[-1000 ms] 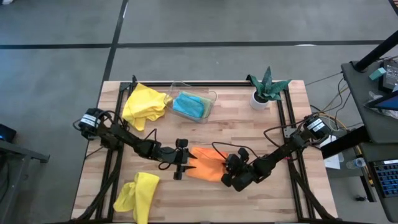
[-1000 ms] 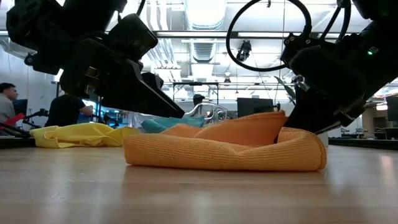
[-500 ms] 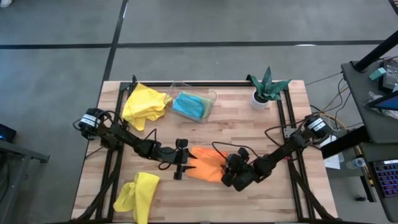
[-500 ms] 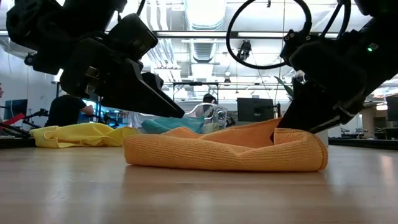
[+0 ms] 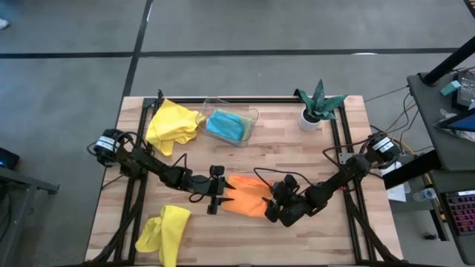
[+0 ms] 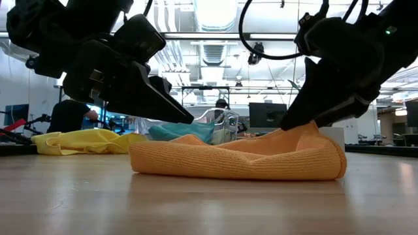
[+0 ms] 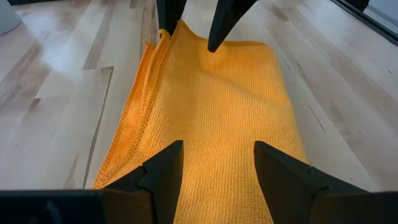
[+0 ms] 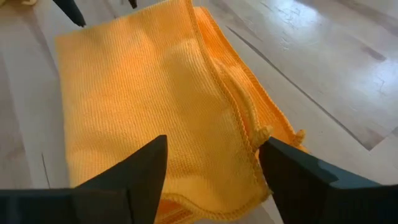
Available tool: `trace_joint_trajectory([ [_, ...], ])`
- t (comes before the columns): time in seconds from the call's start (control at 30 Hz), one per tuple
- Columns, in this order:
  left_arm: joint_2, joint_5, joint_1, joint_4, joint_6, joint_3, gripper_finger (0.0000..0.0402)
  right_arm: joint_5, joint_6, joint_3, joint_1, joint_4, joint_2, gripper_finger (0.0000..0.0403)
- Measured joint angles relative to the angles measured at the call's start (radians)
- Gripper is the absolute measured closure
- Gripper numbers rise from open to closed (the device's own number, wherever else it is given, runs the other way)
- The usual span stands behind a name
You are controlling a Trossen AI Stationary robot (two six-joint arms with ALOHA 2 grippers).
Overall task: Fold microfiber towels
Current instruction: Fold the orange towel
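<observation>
An orange microfiber towel (image 5: pixel 249 194) lies folded in layers on the wooden table, near its middle. My left gripper (image 5: pixel 225 194) stands open just over the towel's left end (image 7: pixel 205 124), with a gap beneath it in the low view. My right gripper (image 5: pixel 269 202) is open over the towel's right end (image 8: pixel 143 93), its fingers (image 6: pixel 294 121) slanting down close above the raised fold there. Two yellow towels lie crumpled at the far left (image 5: pixel 172 122) and near left (image 5: pixel 165 230). A turquoise towel (image 5: pixel 226 124) rests in a clear tray. My right gripper's lower finger (image 6: pixel 287 124) stands right at the towel's raised right edge (image 6: pixel 310 130). Whether it touches the cloth, I cannot tell.
The clear tray (image 5: pixel 252 115) stands at the far middle. A small plant in a white pot (image 5: pixel 318 105) stands far right. Black arm frames run along both side edges of the table. Bare wood lies near the front edge (image 5: pixel 297 245).
My right gripper has opened and let go of the orange towel's upper layer. That layer, held at the right end before, still stands raised there. The towel's left end has stayed where it was.
</observation>
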Motion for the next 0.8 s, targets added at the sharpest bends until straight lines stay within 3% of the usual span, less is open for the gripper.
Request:
trace_joint_trajectory([
  [0.37,0.000,0.000,0.000,0.000,0.000,0.000,0.0221,0.000,-0.018,0.000,0.000,-0.020,-0.030,0.0107],
  [0.8,0.000,0.000,-0.001,0.000,0.000,0.000,0.0221,0.002,-0.056,0.000,0.000,-0.038,-0.074,0.0103],
])
